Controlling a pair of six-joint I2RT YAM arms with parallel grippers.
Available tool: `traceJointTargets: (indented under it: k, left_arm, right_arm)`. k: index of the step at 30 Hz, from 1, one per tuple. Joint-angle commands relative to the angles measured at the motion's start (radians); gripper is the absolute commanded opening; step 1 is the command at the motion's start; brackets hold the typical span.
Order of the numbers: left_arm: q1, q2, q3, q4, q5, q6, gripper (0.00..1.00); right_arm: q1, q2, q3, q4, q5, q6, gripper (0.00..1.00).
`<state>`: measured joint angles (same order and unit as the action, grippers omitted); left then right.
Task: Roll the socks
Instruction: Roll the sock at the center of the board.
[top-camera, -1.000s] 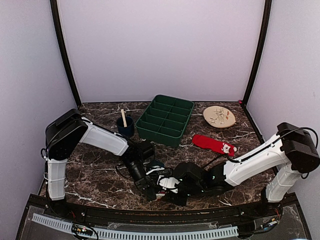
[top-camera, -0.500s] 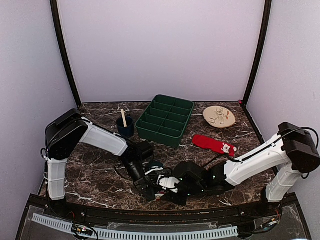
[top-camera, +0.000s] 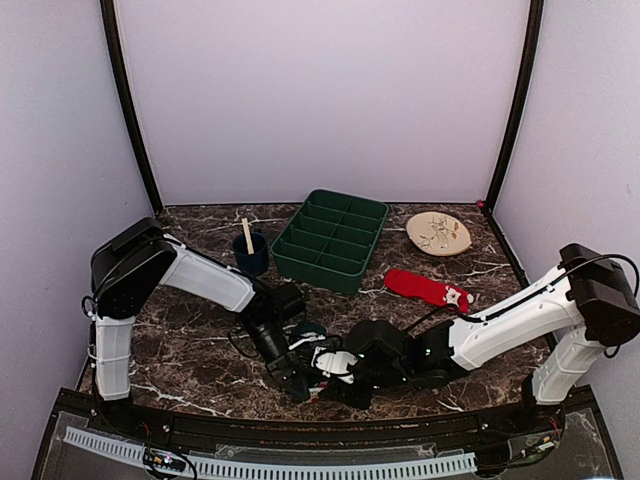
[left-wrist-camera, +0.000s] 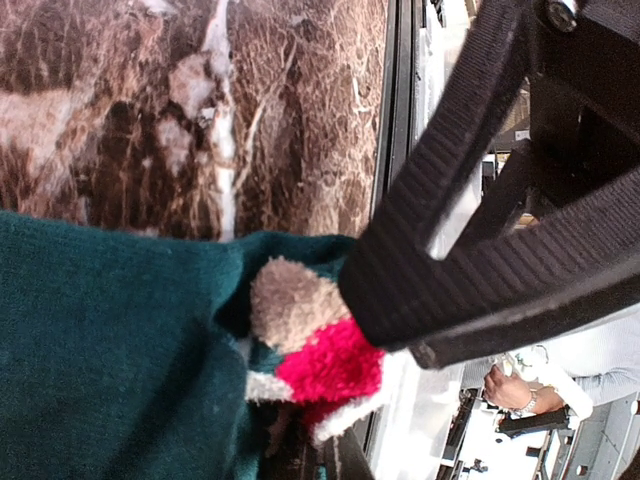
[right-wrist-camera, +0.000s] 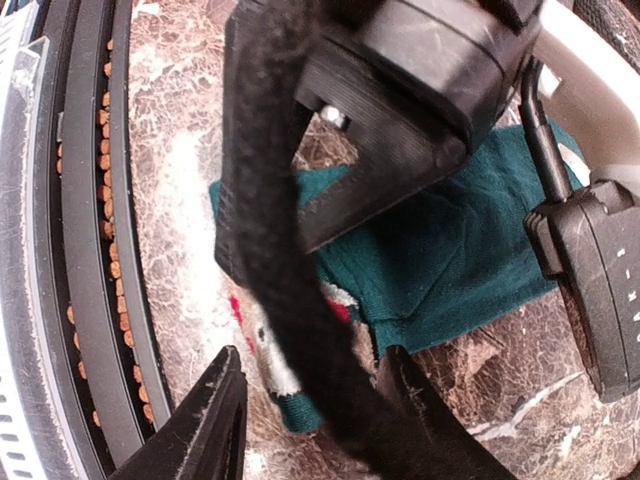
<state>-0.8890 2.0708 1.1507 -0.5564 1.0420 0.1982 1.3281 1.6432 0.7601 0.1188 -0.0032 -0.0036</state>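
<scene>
The dark teal sock (left-wrist-camera: 110, 350) lies flat near the table's front edge, with a fuzzy red, white and beige patch (left-wrist-camera: 318, 355) at its end. My left gripper (left-wrist-camera: 372, 318) is shut on that patched end, and my right gripper's ribbed black finger crosses above it. In the right wrist view the teal sock (right-wrist-camera: 450, 240) spreads behind the left finger (right-wrist-camera: 290, 280). My right gripper (right-wrist-camera: 312, 405) stands open, its jaws either side of that finger and the sock's tip. The red sock (top-camera: 425, 288), white at one end, lies apart at the right.
A green compartment tray (top-camera: 333, 240) stands at the back centre. A dark cup (top-camera: 251, 254) with a wooden stick is left of it and a beige plate (top-camera: 438, 233) is to its right. The table's front rail (right-wrist-camera: 85, 250) runs close beside both grippers.
The right gripper has slid a little left, closer to the left gripper, and its jaws have narrowed slightly. The left gripper keeps its hold on the sock's end.
</scene>
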Motion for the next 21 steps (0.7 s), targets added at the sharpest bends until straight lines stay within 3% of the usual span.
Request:
traceJointTargets:
  k: [1,21]
  left_arm:
    - [0.007,0.018,-0.017,-0.023,-0.01,0.016,0.0]
    - [0.016,0.02,-0.017,-0.019,0.007,0.015,0.0]
  right_arm:
    - [0.012,-0.004,0.037,0.029,-0.026,-0.014,0.4]
    - [0.016,0.074,0.036,0.021,-0.072,-0.021,0.33]
